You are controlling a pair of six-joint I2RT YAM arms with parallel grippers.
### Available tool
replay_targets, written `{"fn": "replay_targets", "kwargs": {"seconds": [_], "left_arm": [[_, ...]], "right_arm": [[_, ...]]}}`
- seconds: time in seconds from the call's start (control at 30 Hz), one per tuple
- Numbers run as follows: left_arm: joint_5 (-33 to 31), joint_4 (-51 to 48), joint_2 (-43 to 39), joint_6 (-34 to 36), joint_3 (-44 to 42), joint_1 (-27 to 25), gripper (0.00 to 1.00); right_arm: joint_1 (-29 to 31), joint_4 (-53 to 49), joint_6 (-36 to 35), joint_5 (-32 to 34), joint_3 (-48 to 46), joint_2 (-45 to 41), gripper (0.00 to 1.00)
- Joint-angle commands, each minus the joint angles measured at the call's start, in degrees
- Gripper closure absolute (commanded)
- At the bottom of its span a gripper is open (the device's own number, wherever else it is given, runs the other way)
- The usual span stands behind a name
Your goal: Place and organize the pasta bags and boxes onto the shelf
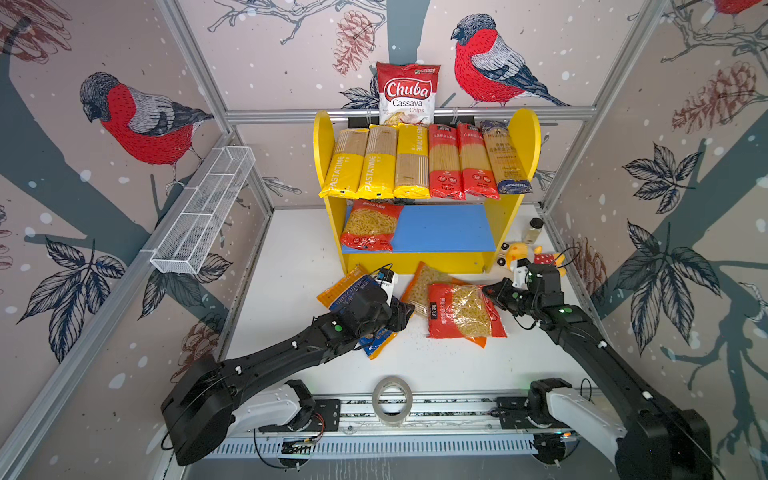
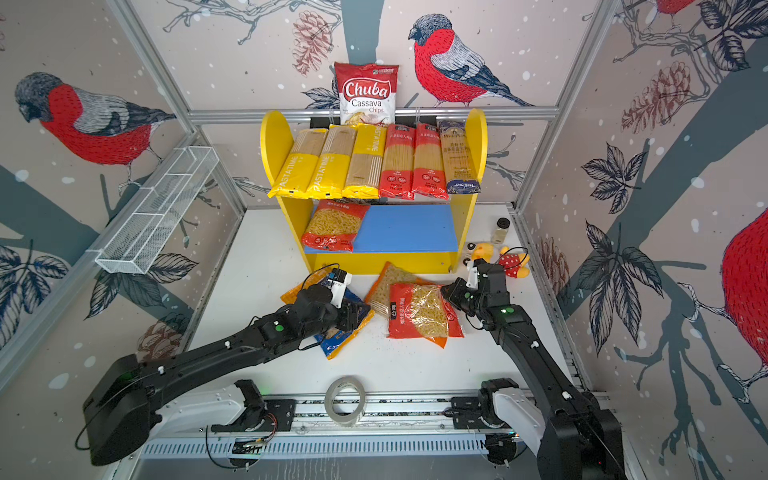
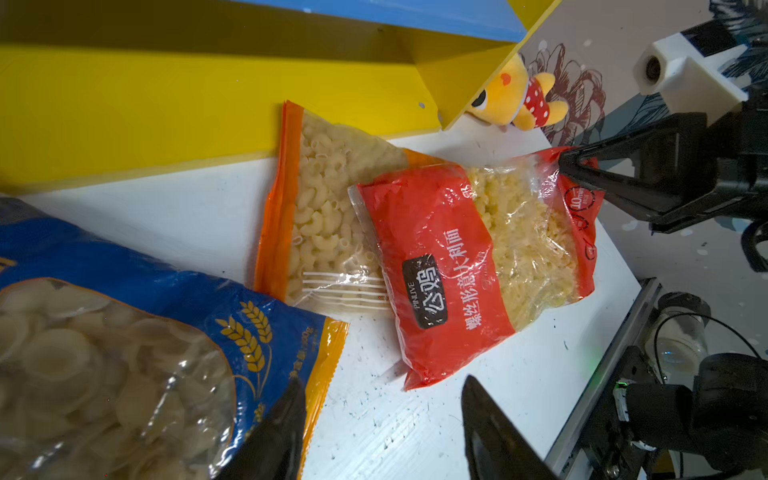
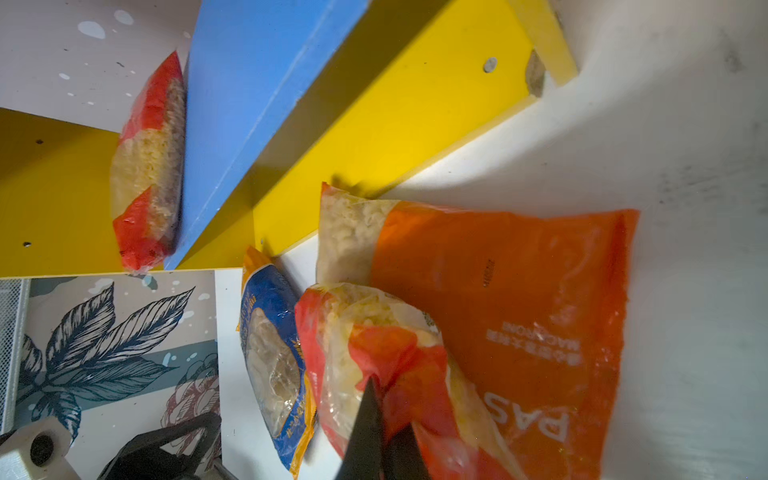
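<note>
Two arms, mounted on a silver rail [image 1: 457, 405]. Left arm [image 1: 291, 347] and right arm [image 1: 582, 332] are built of matte black links; nearest the rail each is fitted with a white housing [image 1: 270, 405]. Small white tabs [image 1: 237, 368] and a green light [image 1: 338, 328] are set along the links. Farthest from the rail a white camera block [image 1: 388, 282], cabled in black, is carried. Left gripper [image 3: 382, 380] and right gripper [image 3: 561, 160] are finished black, with tapered fingers [image 3: 494, 432].

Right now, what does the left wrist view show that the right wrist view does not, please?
Only the left wrist view shows the plush toy. Only the right wrist view shows the shelved red bag on the blue lower board. Both show the right claw shut on the red fusilli bag, the orange macaroni bag beneath it and the blue-orange bag.
</note>
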Motion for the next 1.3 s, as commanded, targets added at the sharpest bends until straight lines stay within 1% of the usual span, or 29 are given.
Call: {"fn": "replay_targets", "kwargs": {"seconds": [0.0, 0.1, 0.2, 0.27, 0.33, 0.4, 0.47, 0.53, 0.6, 0.7, 0.77, 0.83, 0.9, 0.93, 1.0, 1.07, 1.13, 1.2, 1.27], "left_arm": [[2.3, 3.8, 3.8, 2.2, 2.0, -3.5, 0.41], [5.6, 3.4, 9.6, 5.0, 4.6, -7.1, 0.41], [10.9, 1.7, 15.2, 7.4, 7.1, -8.4, 0.41], [13.4, 0.9, 17.9, 8.9, 8.3, -9.4, 0.41], [14.9, 1.4, 20.5, 9.6, 9.2, -10.7, 0.41], [14.8, 2.9, 23.9, 10.0, 10.1, -11.5, 0.41], [11.4, 0.7, 27.9, 10.8, 13.0, -11.5, 0.43], [8.3, -6.1, 32.3, 11.4, 18.7, -11.1, 0.45], [5.0, -10.0, 34.7, 12.6, 21.5, -11.0, 0.45], [-2.7, -14.3, 35.1, 12.0, 24.1, -10.3, 0.45], [-6.2, -16.5, 34.8, 11.2, 24.8, -8.6, 0.45], [-8.8, -17.1, 34.4, 8.9, 25.1, -6.2, 0.45], [-9.6, -17.8, 35.2, 6.8, 27.0, -4.0, 0.45], [-9.2, -18.0, 35.6, 6.7, 28.1, -3.7, 0.45], [-10.4, -19.8, 36.0, 7.1, 30.6, -3.6, 0.45], [-11.8, -21.5, 34.9, 7.8, 31.4, -3.0, 0.45], [-13.4, -22.0, 32.3, 7.8, 30.5, -1.5, 0.44], [-13.1, -21.5, 29.4, 7.7, 28.9, 0.7, 0.44], [-11.7, -20.7, 27.4, 7.7, 27.8, 1.9, 0.44]], "right_arm": [[-0.9, 0.4, 1.3, 2.0, -3.9, -1.9, 0.95], [-1.8, 2.0, 3.0, 1.4, -7.1, -3.3, 0.95], [-1.5, 3.8, 4.0, 0.6, -7.9, -3.4, 0.95], [-1.2, 3.3, 3.5, 0.7, -7.2, -2.7, 0.95], [-0.5, 3.3, 3.5, 0.8, -6.7, -1.9, 0.95], [0.9, 4.9, 4.6, 1.1, -6.4, -1.2, 0.95], [3.4, 7.3, 6.2, 2.2, -5.9, -0.2, 0.95], [5.7, 8.0, 6.8, 3.0, -4.4, 1.6, 0.95], [6.7, 7.3, 6.8, 3.0, -3.3, 2.6, 0.95], [5.9, 5.4, 6.6, 2.3, -3.7, 1.1, 0.95], [5.2, 3.0, 6.2, 2.0, -4.3, -0.6, 0.95], [5.1, 0.6, 5.7, 1.3, -5.5, -1.9, 0.95], [5.7, -0.6, 5.0, 0.4, -7.6, -2.4, 0.95], [6.2, -1.1, 4.9, 0.8, -8.7, -2.2, 0.95], [7.5, -1.3, 5.9, 0.5, -11.3, -2.2, 0.95], [11.6, -0.5, 8.5, 1.4, -13.0, -3.2, 0.95], [18.0, 0.0, 11.1, 4.8, -13.7, -4.4, 0.94], [22.9, 0.9, 12.4, 5.9, -14.6, -4.3, 0.91], [23.6, 0.8, 11.1, 4.5, -15.0, -4.0, 0.87]]}}
